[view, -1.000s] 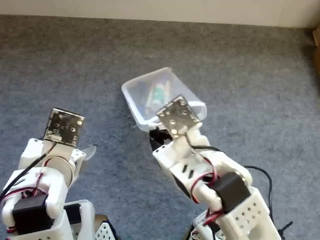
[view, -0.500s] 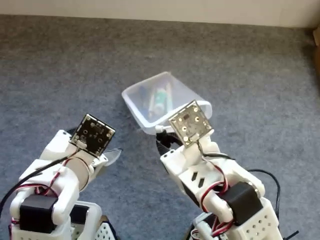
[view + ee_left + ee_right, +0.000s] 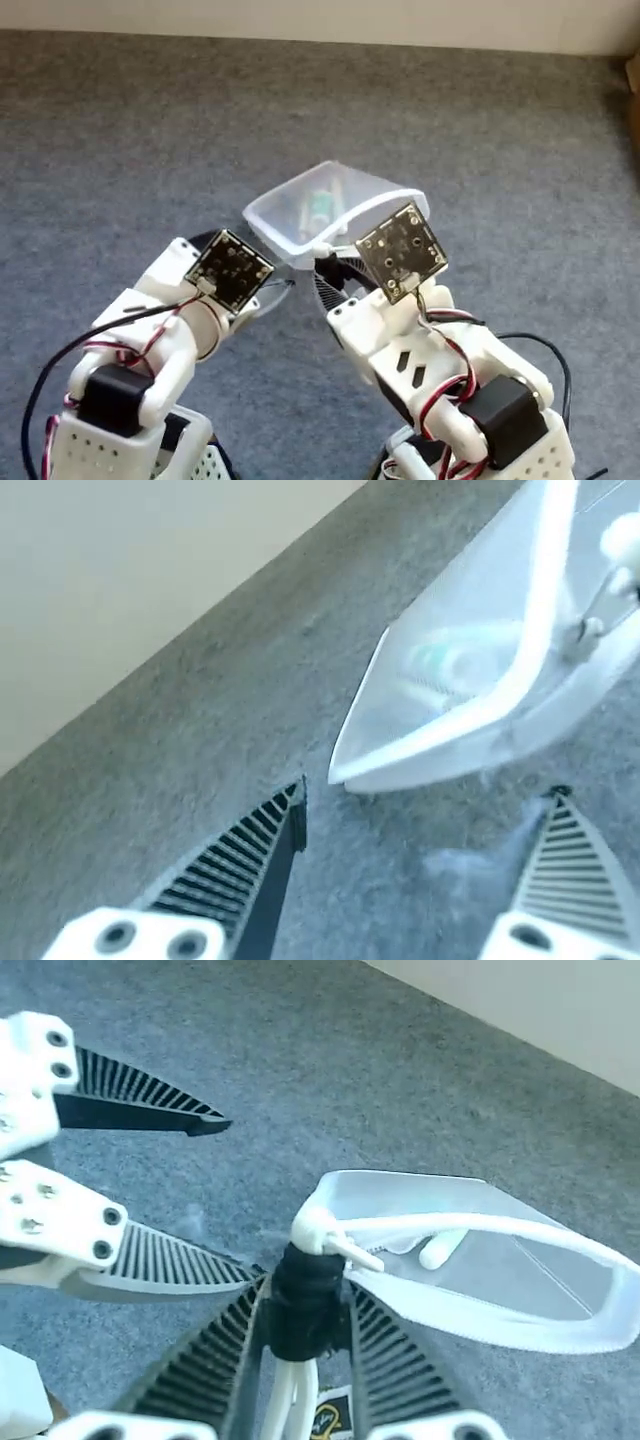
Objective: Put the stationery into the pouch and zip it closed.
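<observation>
The translucent pouch [image 3: 335, 200] lies on the grey carpet, its mouth open and its near end lifted. Stationery [image 3: 318, 208] with a green part rests inside, and is seen through the wall in the left wrist view as stationery [image 3: 440, 662]. My right gripper [image 3: 305, 1285] is shut on the black zipper tab [image 3: 303, 1305] just below the white slider [image 3: 318, 1230] at the pouch's [image 3: 470, 1290] near corner. My left gripper [image 3: 430, 815] stands open right beside the pouch's [image 3: 470, 700] near-left corner, apart from it. In the high view the left gripper [image 3: 272, 268] and the right gripper [image 3: 326, 264] sit side by side.
Grey carpet [image 3: 120, 130] covers the whole surface, with clear space to the left, right and behind the pouch. A pale wall [image 3: 320, 18] runs along the far edge. Both arm bases crowd the near edge.
My left arm has swung right, bringing its open gripper up to the pouch's corner. My right gripper has drawn back with the tab, tilting the pouch up.
</observation>
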Tool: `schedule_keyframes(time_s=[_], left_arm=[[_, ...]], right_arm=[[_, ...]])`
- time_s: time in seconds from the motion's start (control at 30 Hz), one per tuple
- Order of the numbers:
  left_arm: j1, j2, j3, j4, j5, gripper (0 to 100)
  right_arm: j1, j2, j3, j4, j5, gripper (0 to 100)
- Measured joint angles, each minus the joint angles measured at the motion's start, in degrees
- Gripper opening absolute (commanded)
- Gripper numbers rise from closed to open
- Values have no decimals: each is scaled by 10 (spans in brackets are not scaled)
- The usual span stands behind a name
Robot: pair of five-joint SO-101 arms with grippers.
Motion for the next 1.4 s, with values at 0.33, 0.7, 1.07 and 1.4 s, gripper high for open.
schedule_keyframes(time_s=[0.33, 0.7, 1.07, 1.4], left_arm=[[42, 0, 84, -120, 0, 319], [84, 1, 106, -168, 0, 180], [113, 0, 125, -169, 0, 5], [122, 0, 129, -171, 1, 7]], right_arm=[[-33, 0, 0, 0, -10, 5], [-36, -1, 0, 0, -10, 5], [-36, -1, 0, 0, -10, 5], [77, 0, 0, -55, -14, 5]])
